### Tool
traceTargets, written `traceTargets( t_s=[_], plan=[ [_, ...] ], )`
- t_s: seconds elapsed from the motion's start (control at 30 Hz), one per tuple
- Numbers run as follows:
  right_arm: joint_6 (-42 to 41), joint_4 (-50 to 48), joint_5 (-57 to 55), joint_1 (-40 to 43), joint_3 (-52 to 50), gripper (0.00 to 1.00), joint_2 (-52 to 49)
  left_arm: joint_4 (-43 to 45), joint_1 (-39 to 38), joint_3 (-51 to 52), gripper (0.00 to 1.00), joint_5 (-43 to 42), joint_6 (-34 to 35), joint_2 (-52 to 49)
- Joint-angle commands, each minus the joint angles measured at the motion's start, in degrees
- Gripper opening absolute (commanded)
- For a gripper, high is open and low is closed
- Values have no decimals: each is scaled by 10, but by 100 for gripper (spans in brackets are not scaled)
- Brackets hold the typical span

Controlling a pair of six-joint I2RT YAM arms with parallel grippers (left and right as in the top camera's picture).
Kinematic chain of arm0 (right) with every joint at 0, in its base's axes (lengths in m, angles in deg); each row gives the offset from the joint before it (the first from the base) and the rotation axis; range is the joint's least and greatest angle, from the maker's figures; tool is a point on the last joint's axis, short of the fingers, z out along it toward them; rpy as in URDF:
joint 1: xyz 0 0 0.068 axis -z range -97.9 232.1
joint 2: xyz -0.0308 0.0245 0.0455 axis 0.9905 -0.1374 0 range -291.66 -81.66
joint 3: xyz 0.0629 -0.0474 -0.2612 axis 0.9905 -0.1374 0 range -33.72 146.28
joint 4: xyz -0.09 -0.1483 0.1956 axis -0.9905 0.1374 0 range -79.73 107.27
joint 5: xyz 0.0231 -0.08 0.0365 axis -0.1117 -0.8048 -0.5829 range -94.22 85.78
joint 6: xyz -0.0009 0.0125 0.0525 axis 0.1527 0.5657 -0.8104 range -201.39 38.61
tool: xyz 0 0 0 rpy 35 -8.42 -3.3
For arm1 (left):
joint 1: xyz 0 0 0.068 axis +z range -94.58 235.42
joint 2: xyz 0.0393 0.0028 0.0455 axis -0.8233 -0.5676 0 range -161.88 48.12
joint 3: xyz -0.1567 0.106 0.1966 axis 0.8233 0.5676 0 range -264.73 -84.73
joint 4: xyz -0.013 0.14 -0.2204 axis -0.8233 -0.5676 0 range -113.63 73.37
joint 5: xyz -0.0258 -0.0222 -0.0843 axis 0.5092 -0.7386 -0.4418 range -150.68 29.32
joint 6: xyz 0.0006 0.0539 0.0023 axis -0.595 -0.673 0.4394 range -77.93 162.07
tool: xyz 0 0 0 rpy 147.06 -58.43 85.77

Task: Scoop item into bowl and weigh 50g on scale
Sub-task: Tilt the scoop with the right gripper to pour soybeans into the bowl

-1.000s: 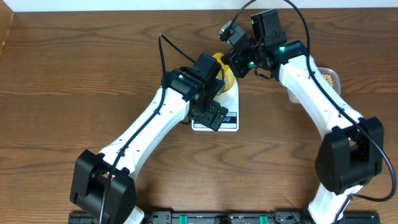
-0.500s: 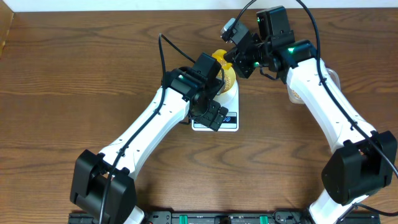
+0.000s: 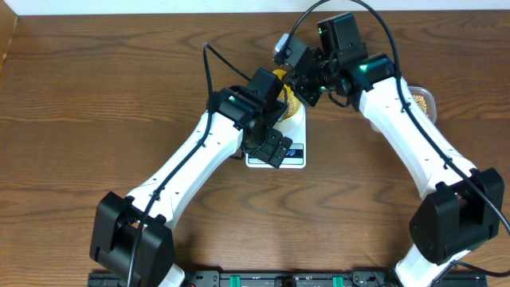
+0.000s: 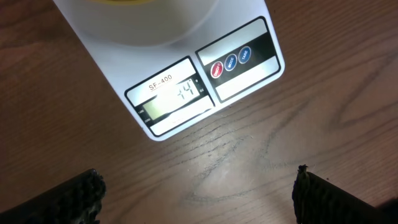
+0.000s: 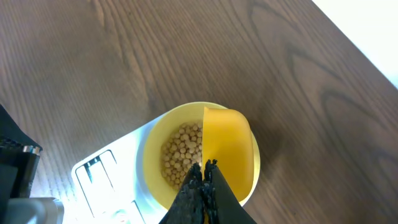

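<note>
Now the right jaws, clamped on the scoop (image 5: pixel 227 146), are still over the bowl (image 5: pixel 151 149); left jaws gape open.

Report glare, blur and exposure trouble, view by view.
Left wrist: glare whitens the table beside the scale, and its display digits read faint. Right wrist: the right gripper, shut on the scoop, is a dark close blur; beans sharp; top-right corner blown white. Overhead: even light, sharp.

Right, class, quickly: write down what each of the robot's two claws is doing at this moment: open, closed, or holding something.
Left claw: open, holding nothing.
Right claw: closed on the yellow scoop.
</note>
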Motion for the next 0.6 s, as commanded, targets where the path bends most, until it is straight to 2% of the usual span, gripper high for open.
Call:
traceTargets(
  t_s=[0.0, 0.57],
  plan=[
    [22, -6, -13, -5, -2, 1, 7, -1, 2, 2, 98, 8, 2, -5],
    [-3, 4, -17, -7, -2, 1, 7, -1, 2, 2, 98, 7, 2, -5]
  ],
)
